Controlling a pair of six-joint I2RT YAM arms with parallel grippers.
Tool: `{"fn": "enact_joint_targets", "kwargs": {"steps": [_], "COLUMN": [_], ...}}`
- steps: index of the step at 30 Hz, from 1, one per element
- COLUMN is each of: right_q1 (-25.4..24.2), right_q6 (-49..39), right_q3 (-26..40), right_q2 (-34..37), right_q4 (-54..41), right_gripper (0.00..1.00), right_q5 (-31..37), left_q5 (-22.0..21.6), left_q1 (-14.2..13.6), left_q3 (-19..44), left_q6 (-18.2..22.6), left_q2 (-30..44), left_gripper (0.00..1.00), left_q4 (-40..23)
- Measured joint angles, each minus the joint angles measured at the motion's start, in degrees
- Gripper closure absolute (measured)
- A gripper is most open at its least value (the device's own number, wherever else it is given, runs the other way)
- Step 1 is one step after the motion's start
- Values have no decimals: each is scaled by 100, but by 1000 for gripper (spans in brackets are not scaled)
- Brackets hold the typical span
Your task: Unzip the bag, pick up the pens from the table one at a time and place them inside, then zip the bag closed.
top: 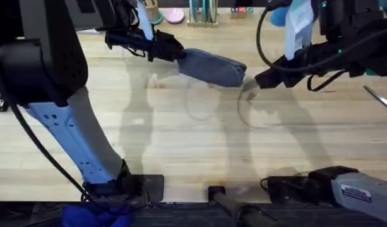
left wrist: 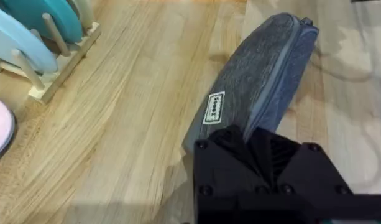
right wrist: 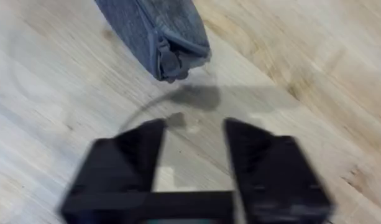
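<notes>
The bag [top: 211, 67] is held zipped shut above the table [top: 180, 139], with the left gripper [top: 170, 49] clamped on its near end, the label [left wrist: 214, 107] just beyond the fingers, and the right gripper [right wrist: 193, 134] hanging spread wide just off the opposite end, beside the zipper pull [right wrist: 170, 64]. Judged step: zipping closed, done. The next move calls for the right gripper only to back away from the bag — the left holding firm.
</notes>
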Motion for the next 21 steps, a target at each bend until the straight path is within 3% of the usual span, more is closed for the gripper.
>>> {"fn": "enact_joint_targets", "kwargs": {"steps": [2,4,21], "right_q1": [0,0,-120], "right_q6": [10,13,576], "right_q3": [0,0,0], "right_q2": [-53,-70,-70], "right_q4": [-1,0,-101], "right_gripper": [185,25,5], "right_q5": [-15,-32,-236], "left_q5": [1,2,0], "left_q1": [0,0,0], "left_q3": [0,0,0], "left_q6": [-1,-1,-1], "left_q2": [0,2,0], "left_gripper": [960,959,960], "left_q4": [0,0,-4]}}
